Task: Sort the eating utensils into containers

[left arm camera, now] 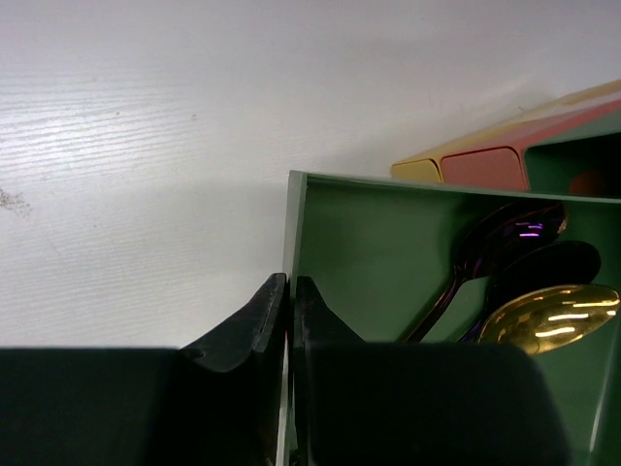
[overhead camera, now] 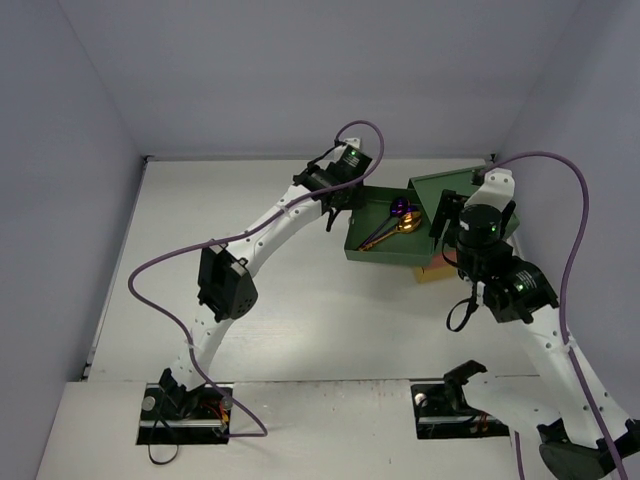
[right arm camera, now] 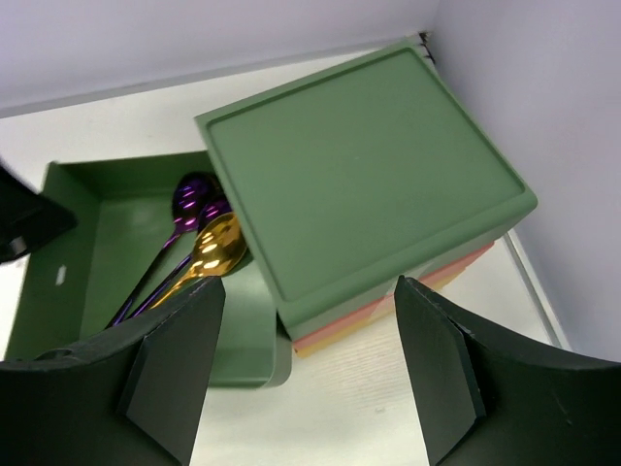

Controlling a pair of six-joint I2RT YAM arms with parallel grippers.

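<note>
Left pincer [left arm camera: 291, 316] clamps the green drawer [left arm camera: 388, 233] on a white table [overhead camera: 300, 320], right pincer [right arm camera: 310, 369] wide and empty, pale walls [overhead camera: 300, 70] around

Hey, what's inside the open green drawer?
A gold spoon and purple spoons lie in the green drawer. Its part under the green top is covered, so anything there cannot be seen.

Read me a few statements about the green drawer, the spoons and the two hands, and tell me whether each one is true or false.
1. The green drawer stands pulled out of the block. True.
2. A gold spoon lies in the drawer. True.
3. The left hand is open. False: it is shut on the drawer's wall.
4. The right hand holds a purple spoon. False: it is open and empty; the purple spoons lie in the drawer.
</note>
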